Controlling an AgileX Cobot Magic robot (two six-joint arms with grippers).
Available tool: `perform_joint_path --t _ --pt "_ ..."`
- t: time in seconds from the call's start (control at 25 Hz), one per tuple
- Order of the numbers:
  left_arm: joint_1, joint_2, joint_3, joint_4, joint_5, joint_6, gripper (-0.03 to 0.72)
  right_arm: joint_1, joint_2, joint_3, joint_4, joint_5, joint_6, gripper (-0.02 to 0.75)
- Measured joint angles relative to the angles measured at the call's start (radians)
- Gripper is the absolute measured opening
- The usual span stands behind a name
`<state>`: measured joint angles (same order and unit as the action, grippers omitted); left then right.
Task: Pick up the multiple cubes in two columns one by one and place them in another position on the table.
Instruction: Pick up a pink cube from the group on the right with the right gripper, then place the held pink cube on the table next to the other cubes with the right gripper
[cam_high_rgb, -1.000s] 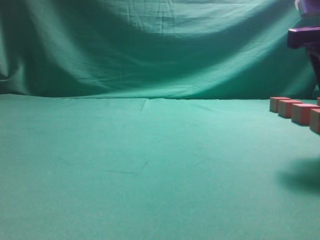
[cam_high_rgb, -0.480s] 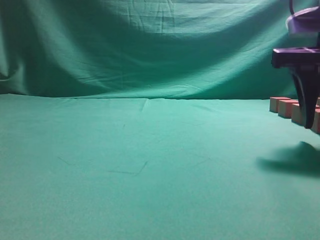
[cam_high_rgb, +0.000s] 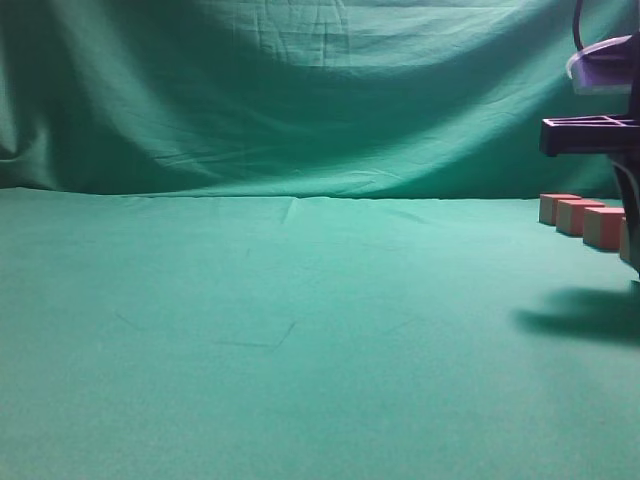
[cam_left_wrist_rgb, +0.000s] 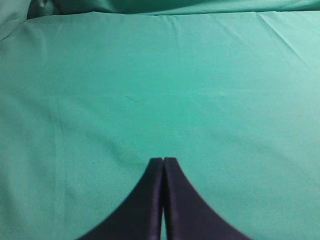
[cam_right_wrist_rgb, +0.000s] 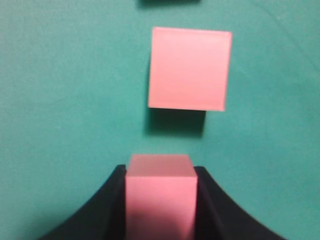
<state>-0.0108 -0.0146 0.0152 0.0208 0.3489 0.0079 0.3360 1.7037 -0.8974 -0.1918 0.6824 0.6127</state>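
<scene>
A row of pink cubes (cam_high_rgb: 577, 216) sits on the green cloth at the far right of the exterior view. My right gripper (cam_high_rgb: 630, 235) hangs down over the near end of that row, mostly cut off by the frame edge. In the right wrist view my right gripper (cam_right_wrist_rgb: 160, 172) has its jaws against both sides of a pink cube (cam_right_wrist_rgb: 160, 195). Another pink cube (cam_right_wrist_rgb: 189, 68) lies on the cloth just ahead of it. My left gripper (cam_left_wrist_rgb: 163, 160) is shut and empty above bare cloth; it does not show in the exterior view.
The green cloth (cam_high_rgb: 280, 330) covers the table and rises as a backdrop behind it. A dark shadow (cam_high_rgb: 580, 318) lies on the cloth under the right arm. A dark edge (cam_right_wrist_rgb: 167, 1) shows at the top of the right wrist view.
My right arm has come down from the top right corner onto the near end of the cube row. The nearest cube is now hidden behind its finger.
</scene>
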Motion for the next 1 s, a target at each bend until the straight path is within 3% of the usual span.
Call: perform_joint_path --t 0.32,0.64,1.0 --pt "0.0 0.0 0.0 0.0 0.0 0.0 0.0 0.0 0.002 -0.053 0.039 0.085 -0.085 0.266" --pt "0.0 0.0 0.0 0.0 0.0 0.0 0.0 -0.001 0.004 -0.282 0.336 0.267 -0.556 0.266" --pt "0.0 0.0 0.0 0.0 0.0 0.0 0.0 0.03 0.139 -0.615 0.372 0.399 -0.918 0.266"
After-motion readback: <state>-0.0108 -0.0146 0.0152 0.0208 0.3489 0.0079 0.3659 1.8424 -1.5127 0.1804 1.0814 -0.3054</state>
